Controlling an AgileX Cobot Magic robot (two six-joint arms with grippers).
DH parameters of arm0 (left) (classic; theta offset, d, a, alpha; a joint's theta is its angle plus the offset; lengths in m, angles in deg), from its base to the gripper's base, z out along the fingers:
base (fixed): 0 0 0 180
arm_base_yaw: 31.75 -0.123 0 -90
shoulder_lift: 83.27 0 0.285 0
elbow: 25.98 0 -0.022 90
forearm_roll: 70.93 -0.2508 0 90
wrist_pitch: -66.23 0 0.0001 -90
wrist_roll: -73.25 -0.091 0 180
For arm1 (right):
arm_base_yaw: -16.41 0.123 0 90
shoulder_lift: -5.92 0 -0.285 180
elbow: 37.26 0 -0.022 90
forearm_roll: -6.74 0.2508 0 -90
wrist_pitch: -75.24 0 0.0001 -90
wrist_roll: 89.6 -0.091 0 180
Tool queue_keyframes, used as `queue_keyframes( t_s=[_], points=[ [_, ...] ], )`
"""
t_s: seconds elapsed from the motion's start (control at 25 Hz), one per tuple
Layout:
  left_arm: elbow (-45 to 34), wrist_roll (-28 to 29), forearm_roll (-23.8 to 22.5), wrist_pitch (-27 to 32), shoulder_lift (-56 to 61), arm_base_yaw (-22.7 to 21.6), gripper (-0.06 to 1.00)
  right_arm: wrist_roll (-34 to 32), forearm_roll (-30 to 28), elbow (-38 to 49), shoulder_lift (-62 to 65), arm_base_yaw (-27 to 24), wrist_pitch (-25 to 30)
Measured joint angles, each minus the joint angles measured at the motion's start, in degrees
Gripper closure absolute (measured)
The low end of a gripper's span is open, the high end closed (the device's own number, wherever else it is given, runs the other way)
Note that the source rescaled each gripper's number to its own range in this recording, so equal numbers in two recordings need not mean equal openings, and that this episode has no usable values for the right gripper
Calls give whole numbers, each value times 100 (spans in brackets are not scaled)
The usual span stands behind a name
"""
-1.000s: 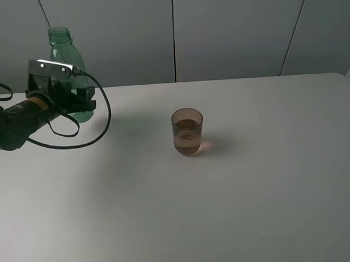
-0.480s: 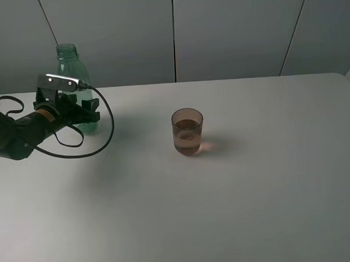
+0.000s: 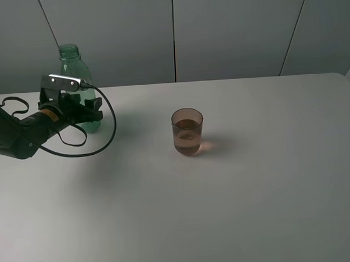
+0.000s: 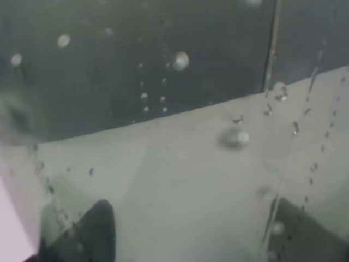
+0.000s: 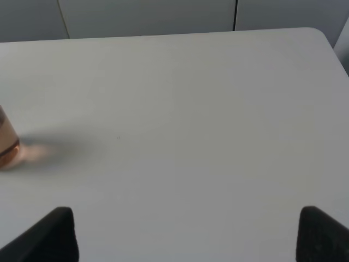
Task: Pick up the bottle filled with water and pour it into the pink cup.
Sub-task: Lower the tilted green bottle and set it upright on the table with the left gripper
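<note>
So the left gripper point(image 3: 87, 110) is clamped tight around the bottle point(image 3: 74, 66), gripping the lower half of its body, and the bottle stands upright near the far left corner of the table point(image 3: 254, 209), close to the back edge. Its base looks like it's on or just above the surface, but the gripper and its looping black cable point(image 3: 105, 134) block that bit, so I can't say for sure. Holding it low on the body makes sense to me: it leaves the open neck sticking up free above the wrist camera bracket. The pink cup point(image 3: 188, 131) sits near the middle of the table, well apart from the bottle, and there already seems to be liquid in it, so my guess is the pour is done and the bottle is being parked out of the way. How much water is left in the bottle is hard to tell, since the green plastic against the grey wall hides any level. The left wrist view is basically useless, just droplets on see-through plastic pressed right up to the lens. The right gripper point(image 5: 185, 240) only shows as two dark fingertips spread wide apart with nothing between them, and the cup is cut off at that picture's edge.
</note>
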State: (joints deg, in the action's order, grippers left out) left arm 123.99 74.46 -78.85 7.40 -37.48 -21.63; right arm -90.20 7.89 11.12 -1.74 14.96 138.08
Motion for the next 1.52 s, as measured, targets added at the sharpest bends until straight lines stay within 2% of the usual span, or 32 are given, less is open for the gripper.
queue_keyframes(
  t_s=[0.08, 0.12, 0.24, 0.32, 0.48, 0.6, 0.68, 0.8, 0.88, 1.12, 1.52],
  points=[
    [0, 4, 0, 27, 0, 0, 93, 0, 0, 0, 0, 0, 0],
    [0, 4, 0, 38, 0, 0, 88, 0, 0, 0, 0, 0, 0],
    [0, 4, 0, 89, 0, -9, 60, 0, 0, 0, 0, 0, 0],
    [4, 4, 0, 146, 0, -9, 46, 0, 0, 0, 0, 0, 0],
    [13, 13, -24, 239, 0, -9, 32, 0, 0, 0, 0, 0, 0],
    [13, 13, -34, 362, 0, -9, 31, 0, 0, 0, 0, 0, 0],
    [13, 13, -46, 460, 0, -9, 26, 0, 0, 0, 0, 0, 0],
    [-10, 13, -79, 635, 88, -9, 4, 0, 0, 0, 0, 0, 0],
    [-51, 13, -93, 741, 195, -9, -4, 0, 0, 0, 0, 0, 0],
    [-255, 13, -93, 1197, 413, -9, -4, 0, 0, 0, 0, 0, 0],
    [-550, 13, -93, 2604, 1084, -9, -4, 0, 0, 0, 0, 0, 0]
  ],
)
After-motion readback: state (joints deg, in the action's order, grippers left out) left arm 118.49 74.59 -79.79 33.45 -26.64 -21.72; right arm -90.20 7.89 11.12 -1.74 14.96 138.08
